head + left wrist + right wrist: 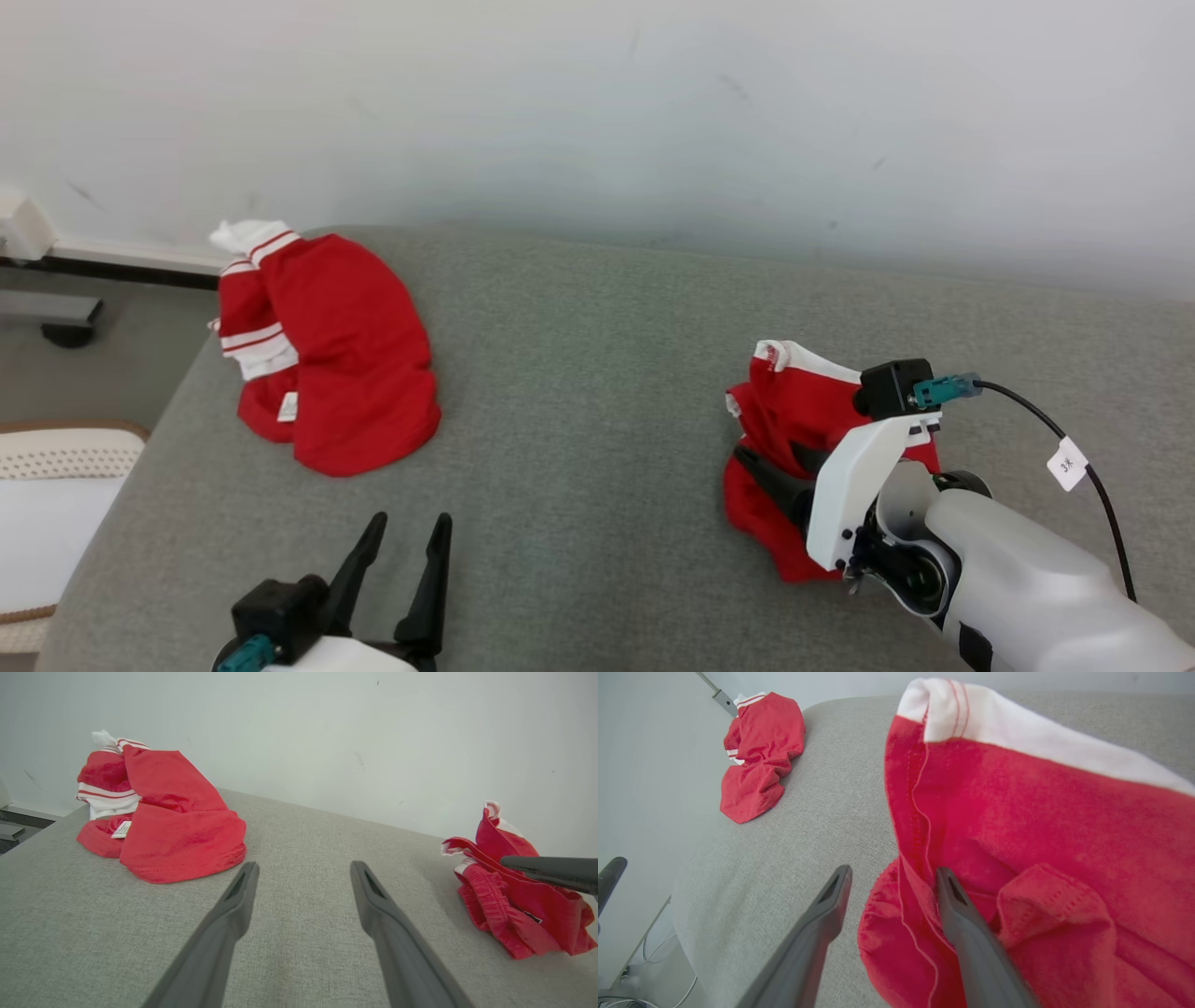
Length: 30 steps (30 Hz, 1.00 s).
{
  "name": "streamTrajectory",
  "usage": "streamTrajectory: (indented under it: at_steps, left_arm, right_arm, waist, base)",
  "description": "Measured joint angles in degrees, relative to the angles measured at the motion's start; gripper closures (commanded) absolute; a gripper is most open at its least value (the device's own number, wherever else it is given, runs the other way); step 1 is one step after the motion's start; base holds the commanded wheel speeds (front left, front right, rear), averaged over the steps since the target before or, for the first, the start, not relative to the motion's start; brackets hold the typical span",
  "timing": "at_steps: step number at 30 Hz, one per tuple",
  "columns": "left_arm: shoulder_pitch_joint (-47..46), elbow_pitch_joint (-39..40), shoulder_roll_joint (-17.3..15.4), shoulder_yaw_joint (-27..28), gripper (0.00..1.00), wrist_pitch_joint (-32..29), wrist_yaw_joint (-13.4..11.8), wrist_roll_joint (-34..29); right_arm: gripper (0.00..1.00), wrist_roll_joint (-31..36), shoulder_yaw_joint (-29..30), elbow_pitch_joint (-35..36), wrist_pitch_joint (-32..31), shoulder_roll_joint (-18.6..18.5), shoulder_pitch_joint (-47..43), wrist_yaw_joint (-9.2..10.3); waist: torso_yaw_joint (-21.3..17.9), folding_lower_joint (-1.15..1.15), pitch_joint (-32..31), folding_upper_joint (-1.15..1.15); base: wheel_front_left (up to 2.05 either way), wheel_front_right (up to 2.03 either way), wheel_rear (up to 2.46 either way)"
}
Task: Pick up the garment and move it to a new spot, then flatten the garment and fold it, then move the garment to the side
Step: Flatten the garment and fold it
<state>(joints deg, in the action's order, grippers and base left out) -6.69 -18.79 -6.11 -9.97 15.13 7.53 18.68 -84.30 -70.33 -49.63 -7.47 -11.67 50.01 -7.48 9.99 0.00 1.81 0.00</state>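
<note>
Right end effector [770, 455], in the head view, sits low on the crumpled red knit garment with a white band [794, 397], which lies on the right part of the grey woven-fabric worktop [597, 420]. Its two long dark fingers stand apart and clamp nothing. Left end effector [411, 521] hovers at the near edge, its fingers spread and empty. A second red garment with white striped trim [345, 364] sits bunched near the far left corner, well apart.

In the left wrist view, we see the garment [514, 905] as a soft heap with a gathered elastic edge and one flap standing up. A dark finger of the other arm lies across it.

In the right wrist view, the fingers straddle a stitched hem, one over bare grey weave and the other lying against the red folds.

We judge the garment may already be at its new spot, though we cannot tell. It is still rumpled, so flattening, folding and moving it aside all remain.
</note>
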Motion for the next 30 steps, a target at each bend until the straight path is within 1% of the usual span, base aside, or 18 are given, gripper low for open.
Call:
streamTrajectory:
  at_steps: [3, 7, 10, 13, 16, 18, 21, 23, 24, 25, 27, 28, 30]
  left_arm:
    - [0.0, -0.1, -0.2, 0.2, 0.0, 0.0, 0.0, 0.1]
    - [0.2, 0.1, -0.3, 0.5, 0.0, 0.0, 0.0, 0.1]
    - [0.4, 0.3, -0.2, 0.7, 0.0, 0.0, 0.0, 0.1]
    - [0.9, 0.4, 0.0, 0.7, 0.0, 0.0, 0.0, 0.1]
    - [1.1, 0.6, 0.2, 0.8, 0.0, 0.0, 0.0, 0.1]
    - [1.1, 0.8, 0.4, 0.8, 0.0, 0.0, 0.0, 0.1]
    - [1.1, 1.6, 0.5, 1.3, 0.0, 0.0, 0.0, 0.0]
    - [1.1, 2.5, 0.6, 2.2, 0.0, 0.0, 0.0, -0.1]
    - [1.0, 2.7, 0.6, 2.5, 0.0, 0.0, 0.0, -0.1]
    - [1.0, 2.7, 0.6, 2.6, 0.0, 0.0, 0.0, -0.2]
    - [0.7, 2.9, 0.6, 2.7, 0.0, 0.0, 0.0, -0.3]
    - [0.6, 2.9, 0.6, 2.7, 0.0, 0.0, 0.0, -0.3]
    - [0.5, 3.0, 0.6, 2.7, 0.0, 0.0, 0.0, -0.4]
  right_arm:
    - [0.0, 0.2, 0.1, 1.8, 2.1, -0.2, -0.3, 0.0]
    - [0.0, 0.1, 2.1, 7.3, 7.2, -2.5, -1.1, 0.0]
    - [0.0, 0.0, 4.1, 11.3, 11.6, -5.7, -1.8, 0.0]
    - [0.0, 0.0, 6.2, 14.2, 15.8, -9.9, -3.1, 0.0]
    - [0.0, 0.2, 8.3, 14.3, 19.5, -13.3, -4.4, 0.0]
    - [0.0, 0.2, 10.3, 13.3, 21.0, -14.9, -5.7, 0.0]
    - [0.0, 0.6, 13.6, 10.7, 22.2, -15.3, -7.3, 0.0]
    - [0.0, 0.6, 16.2, 9.3, 22.4, -14.3, -8.3, 0.0]
    - [0.16, 0.6, 17.6, 8.3, 22.4, -13.4, -8.7, 0.0]
    - [0.53, 0.4, 19.1, 7.4, 22.4, -12.4, -9.0, 0.0]
    - [1.0, -0.5, 20.8, 5.5, 22.5, -10.5, -9.5, 0.0]
    - [1.0, -1.9, 21.4, 5.2, 22.4, -9.4, -9.8, 0.0]
    - [1.0, -4.9, 22.3, 5.5, 19.6, -7.3, -10.4, 0.0]
  waist:
    - [-1.2, 0.0, -0.5, 0.0]
    - [-2.6, 0.0, -1.3, 0.0]
    - [-3.6, 0.0, -1.7, 0.0]
    - [-4.4, 0.0, -2.0, 0.0]
    - [-4.8, 0.0, -1.9, 0.0]
    - [-4.9, 0.0, -1.7, 0.0]
    - [-4.9, 0.0, -1.3, 0.0]
    - [-4.8, 0.0, -1.0, 0.0]
    - [-4.7, 0.0, -0.8, 0.0]
    - [-4.6, 0.0, -0.7, 0.0]
    - [-4.2, 0.01, -0.5, 0.0]
    - [-4.0, 0.01, -0.4, 0.0]
    - [-3.5, 0.01, -0.3, 0.0]
  base:
    - [0.0, 0.0, 0.0]
    - [0.0, 0.0, 0.0]
    - [0.0, 0.0, 0.0]
    - [0.0, 0.0, 0.0]
    - [0.0, 0.0, 0.0]
    - [0.0, 0.0, 0.0]
    - [0.0, 0.0, 0.0]
    - [0.0, 0.0, 0.0]
    - [0.0, 0.0, 0.0]
    - [0.0, 0.0, 0.0]
    - [0.0, 0.0, 0.0]
    - [0.0, 0.0, 0.0]
    - [0.0, 0.0, 0.0]
